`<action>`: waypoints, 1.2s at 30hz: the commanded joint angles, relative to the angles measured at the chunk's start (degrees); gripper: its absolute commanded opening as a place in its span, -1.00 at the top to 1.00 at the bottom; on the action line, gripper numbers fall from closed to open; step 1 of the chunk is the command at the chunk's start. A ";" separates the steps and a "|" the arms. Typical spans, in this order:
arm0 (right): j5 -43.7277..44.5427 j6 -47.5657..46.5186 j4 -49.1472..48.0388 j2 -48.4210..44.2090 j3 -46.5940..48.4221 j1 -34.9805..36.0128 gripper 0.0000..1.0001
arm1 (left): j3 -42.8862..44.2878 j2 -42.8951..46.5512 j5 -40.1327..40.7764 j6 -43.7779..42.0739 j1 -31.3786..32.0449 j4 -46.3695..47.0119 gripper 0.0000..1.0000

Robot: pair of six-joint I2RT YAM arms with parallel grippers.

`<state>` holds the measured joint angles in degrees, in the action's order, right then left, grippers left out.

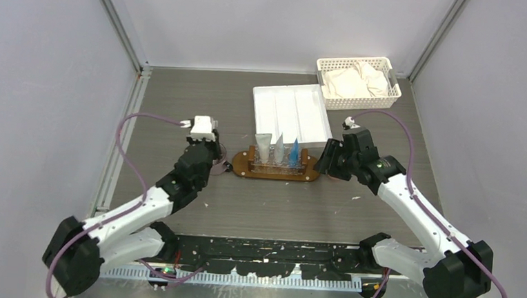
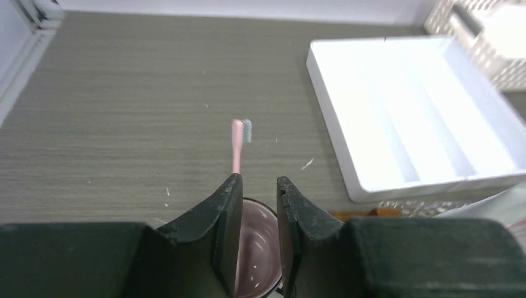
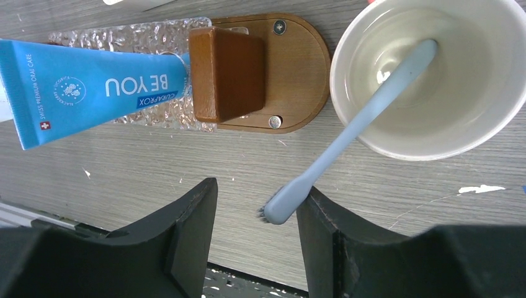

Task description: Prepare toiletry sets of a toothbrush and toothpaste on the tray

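Observation:
The brown oval tray (image 1: 240,167) carries a clear holder with two white-grey toothpaste tubes (image 1: 263,147) and a blue tube (image 1: 294,151) standing in it. At its left end my left gripper (image 2: 258,181) hangs open over a pinkish cup (image 2: 257,248). A pink toothbrush (image 2: 236,146) stands in that cup and leans on the left finger's tip. By the tray's (image 3: 298,68) right end my right gripper (image 3: 260,186) is open. The head of a light-blue toothbrush (image 3: 353,130) lies between its fingers and touches the right one. That brush's handle rests in a white cup (image 3: 471,112). The blue tube (image 3: 87,87) shows beside it.
A white divided tray (image 1: 291,109) lies just behind the wooden tray. A white lattice basket (image 1: 358,82) with cloth stands at the back right. Grey walls close the table on three sides. A black strip runs along the near edge between the arm bases.

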<state>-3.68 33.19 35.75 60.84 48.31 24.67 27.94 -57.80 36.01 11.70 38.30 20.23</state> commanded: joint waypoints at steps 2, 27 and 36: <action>3.27 -0.03 -1.29 -2.27 2.14 0.23 -0.16 | 3.56 11.05 3.47 0.42 0.03 -9.26 0.42; 21.99 -9.26 -48.05 -2.33 -15.48 -31.43 -0.99 | 5.06 -5.32 -13.60 1.93 -33.07 -3.97 -1.00; 20.45 -12.00 -64.13 14.30 -19.07 -31.93 -0.99 | 6.00 -20.86 -19.82 0.58 -35.52 4.63 -1.00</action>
<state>17.23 23.07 -16.93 72.75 29.43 -6.79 33.71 -77.80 18.98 14.00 3.62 15.11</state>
